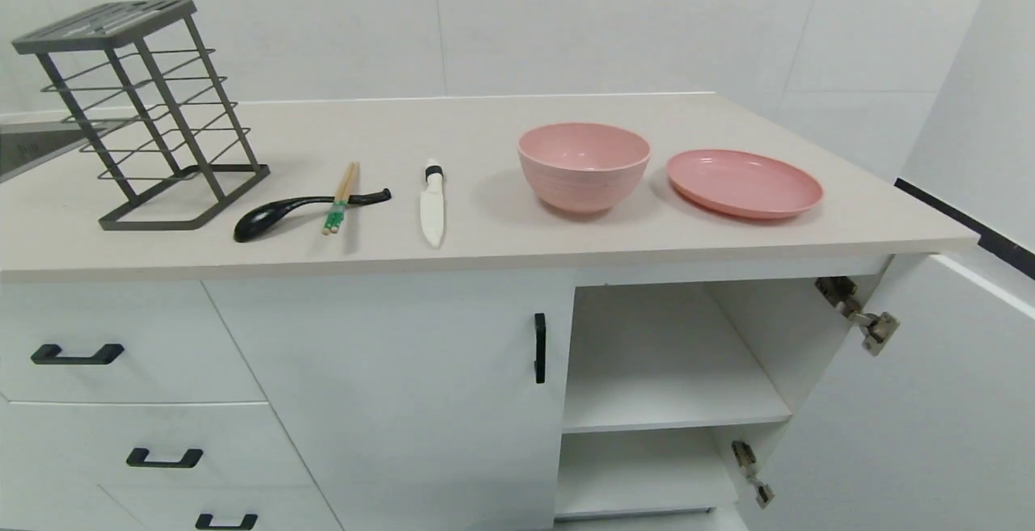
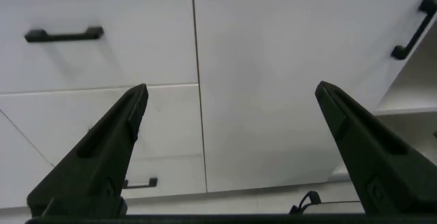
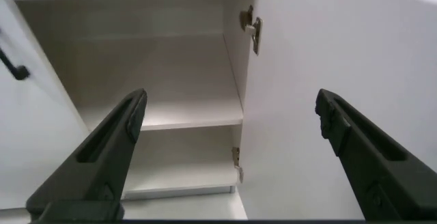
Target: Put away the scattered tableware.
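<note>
While the cupboard door point(image 1: 930, 402) stands swung wide, open shelves point(image 3: 171, 80) show between the right gripper's point(image 3: 231, 94) widely spread fingers. The left gripper point(image 2: 231, 87), with its fingers equally wide, faces closed drawer fronts point(image 2: 102, 60). The spoon point(image 1: 275, 214), chopsticks point(image 1: 341, 198), knife point(image 1: 433, 206), bowl point(image 1: 584, 166) and plate point(image 1: 744, 183) lie on the counter point(image 1: 501, 248), the plate close to its end edge.

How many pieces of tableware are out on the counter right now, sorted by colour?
Pink: 2, bowl and plate
Black: 1, spoon
White: 1, knife
Wood with a green band: 1, pair of chopsticks
Total: 5, counting the chopsticks as one pair
</note>
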Tool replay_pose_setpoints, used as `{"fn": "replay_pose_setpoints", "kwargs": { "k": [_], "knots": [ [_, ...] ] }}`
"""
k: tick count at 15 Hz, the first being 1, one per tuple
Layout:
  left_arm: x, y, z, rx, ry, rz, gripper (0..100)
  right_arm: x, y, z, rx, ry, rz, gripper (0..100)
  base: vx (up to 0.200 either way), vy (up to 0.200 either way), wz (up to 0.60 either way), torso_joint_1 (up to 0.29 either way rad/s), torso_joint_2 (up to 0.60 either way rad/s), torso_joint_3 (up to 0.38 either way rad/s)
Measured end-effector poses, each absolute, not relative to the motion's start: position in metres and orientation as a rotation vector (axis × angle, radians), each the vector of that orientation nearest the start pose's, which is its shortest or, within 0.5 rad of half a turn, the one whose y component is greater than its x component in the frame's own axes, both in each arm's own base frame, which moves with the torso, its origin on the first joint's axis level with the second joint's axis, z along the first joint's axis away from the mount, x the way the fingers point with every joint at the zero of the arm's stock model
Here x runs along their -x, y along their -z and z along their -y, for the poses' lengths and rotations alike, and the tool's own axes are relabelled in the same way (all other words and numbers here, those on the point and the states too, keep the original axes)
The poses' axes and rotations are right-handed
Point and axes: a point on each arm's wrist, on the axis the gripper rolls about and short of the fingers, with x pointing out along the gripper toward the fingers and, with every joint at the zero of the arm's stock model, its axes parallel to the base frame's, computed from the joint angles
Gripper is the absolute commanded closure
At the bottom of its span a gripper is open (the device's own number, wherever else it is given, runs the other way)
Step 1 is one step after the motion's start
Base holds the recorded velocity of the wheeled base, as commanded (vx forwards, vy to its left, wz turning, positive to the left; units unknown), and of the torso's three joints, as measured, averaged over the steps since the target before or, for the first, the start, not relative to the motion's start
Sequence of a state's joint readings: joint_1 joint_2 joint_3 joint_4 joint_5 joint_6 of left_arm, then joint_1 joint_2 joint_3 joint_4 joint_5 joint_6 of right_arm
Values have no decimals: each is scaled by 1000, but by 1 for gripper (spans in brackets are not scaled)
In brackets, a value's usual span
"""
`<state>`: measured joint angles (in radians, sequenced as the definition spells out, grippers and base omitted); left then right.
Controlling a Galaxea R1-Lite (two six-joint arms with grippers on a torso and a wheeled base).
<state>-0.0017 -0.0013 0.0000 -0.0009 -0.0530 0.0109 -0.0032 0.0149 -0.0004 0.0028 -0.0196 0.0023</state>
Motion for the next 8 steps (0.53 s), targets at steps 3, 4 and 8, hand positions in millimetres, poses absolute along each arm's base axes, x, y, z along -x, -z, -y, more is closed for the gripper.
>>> {"fn": "replay_pose_setpoints", "kwargs": {
  "k": [3,4,8],
  "knots": [
    [23,-76,1,-10,54,2,0,22,-75,0,-4,24,-19,0,0,0,0,245,-483,-211],
    [23,-76,1,-9,54,3,0,22,-75,0,-7,24,-19,0,0,0,0,198,-481,-227],
    [23,-76,1,-8,54,4,0,22,-76,0,-21,27,-16,0,0,0,0,198,-481,-215]
  ]
}}
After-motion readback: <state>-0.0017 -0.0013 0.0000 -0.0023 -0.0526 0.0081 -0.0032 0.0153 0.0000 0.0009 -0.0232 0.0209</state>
